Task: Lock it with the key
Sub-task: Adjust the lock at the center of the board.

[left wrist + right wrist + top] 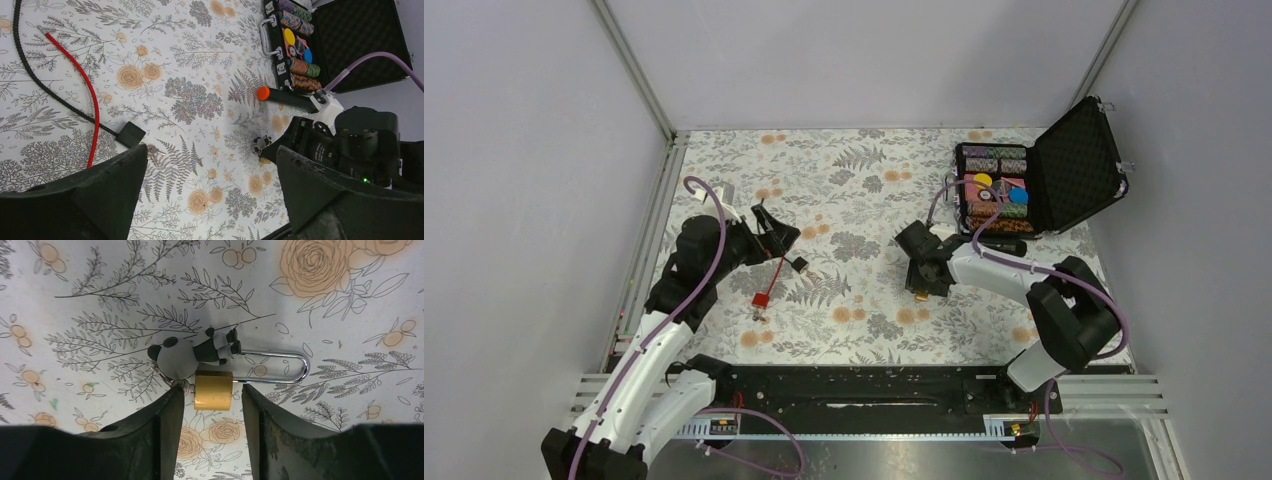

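Brass padlock body [213,390] sits between the right gripper's [212,389] fingertips. Jaws are part-way apart with a thin gap showing on each side, so no clamp is seen. Steel shackle [285,367] lies flat on the floral cloth [75,285]. Panda charm [180,359] is right against the lock body. Left gripper [207,160] is spread fully over the cloth, holding nothing. The key [155,152] is at the end of the padlock's body, joined to the panda charm.
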`<action>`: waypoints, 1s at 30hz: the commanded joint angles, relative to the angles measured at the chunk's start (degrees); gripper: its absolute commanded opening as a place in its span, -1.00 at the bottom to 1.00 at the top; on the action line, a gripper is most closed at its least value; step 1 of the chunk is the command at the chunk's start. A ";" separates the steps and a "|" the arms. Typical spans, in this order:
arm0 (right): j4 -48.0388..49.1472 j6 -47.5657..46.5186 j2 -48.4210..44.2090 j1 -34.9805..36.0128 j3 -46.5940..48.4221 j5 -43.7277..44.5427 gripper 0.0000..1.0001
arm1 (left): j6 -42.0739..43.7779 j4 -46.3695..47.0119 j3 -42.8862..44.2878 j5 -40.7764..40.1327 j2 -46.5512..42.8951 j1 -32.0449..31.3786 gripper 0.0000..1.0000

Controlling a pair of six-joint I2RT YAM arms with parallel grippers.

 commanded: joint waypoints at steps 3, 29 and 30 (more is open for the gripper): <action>-1.17 -0.28 2.68 1.11 0.32 -0.70 0.05 | 0.31 1.99 -0.04 0.19 0.32 -0.28 0.98; -3.55 4.82 -3.62 3.13 -0.04 5.07 0.16 | 0.72 1.17 0.08 0.31 0.27 -0.81 0.98; -3.60 6.34 -4.68 3.01 -0.31 5.99 0.17 | 0.74 1.12 0.06 0.29 0.16 -0.81 0.98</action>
